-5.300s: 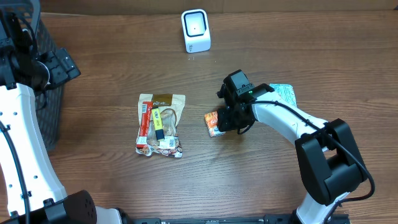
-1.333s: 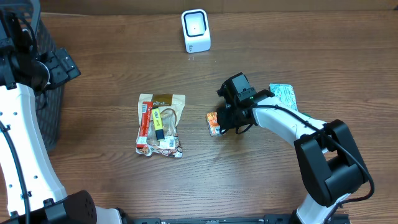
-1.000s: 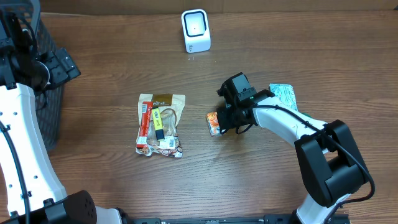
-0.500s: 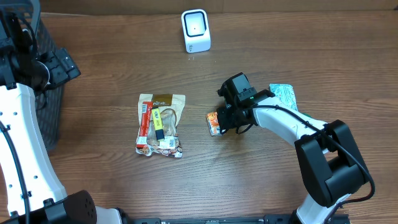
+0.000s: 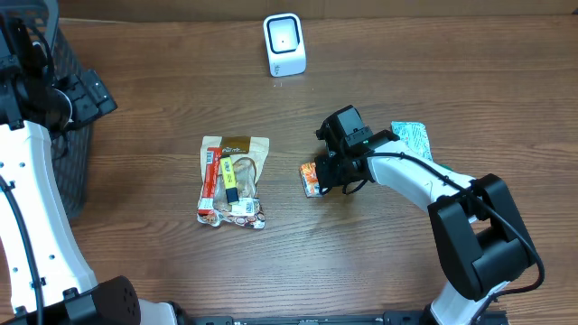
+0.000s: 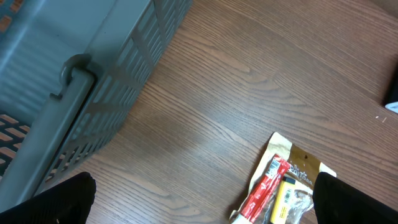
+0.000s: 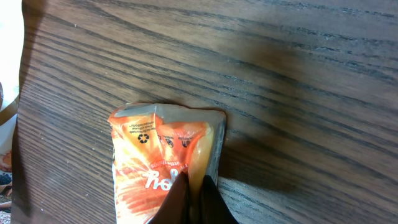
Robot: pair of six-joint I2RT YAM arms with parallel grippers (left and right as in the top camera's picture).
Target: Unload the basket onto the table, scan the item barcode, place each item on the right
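Right end effector [image 7: 193,200] is clenched. In its wrist view you see both fingers meeting in one point on the near edge of the orange packet [image 7: 163,158]. The film puckers up toward the tips, so it reads as a pinch on that packet. The packet lies flat on the desk [image 5: 361,271] with its printed face up. Most of it reaches out ahead of the fingertips. From overhead, it sticks out on the end effector's left side, partly tucked under the wrist.

Look past this end effector, away from the arm's base and a little to its left. The white scanner [image 5: 284,44] stands there, well apart from the packet. Further to the end effector's left lies a clear bag of small packets [image 5: 233,181], clearly separate from the orange one. On its right, just beside the forearm, rests a teal-and-white pouch [image 5: 413,138], with one edge under the arm.

Left end effector [image 6: 199,202] is released. Its fingers [image 6: 46,200] are spread to the two lower corners of its own view, above the desk. To its left you have the grey slatted basket [image 6: 74,87]. The top of the clear bag shows toward its right finger. Whether any barcode faces up on the orange packet, you cannot tell from these views.
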